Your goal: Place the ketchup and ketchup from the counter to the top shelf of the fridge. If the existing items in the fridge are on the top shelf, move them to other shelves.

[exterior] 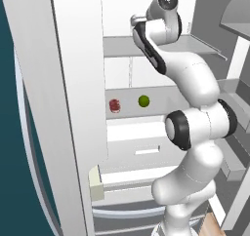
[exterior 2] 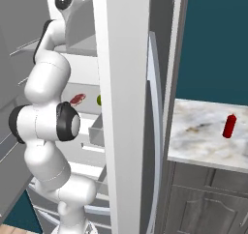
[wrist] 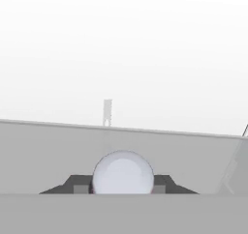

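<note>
Reaching into the fridge at upper centre, the gripper was clenched on a ketchup bottle over the top shelf; another bottle stood on the counter at right.

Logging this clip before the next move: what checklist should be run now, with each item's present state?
1. fridge open: ok.
2. fruit and lump off the top shelf: ok, both on a lower shelf.
3. gripper shut on round pale thing: ok.
4. That thing is a ketchup: cannot tell.
5. A ketchup stands upright on the counter: ok.
</note>
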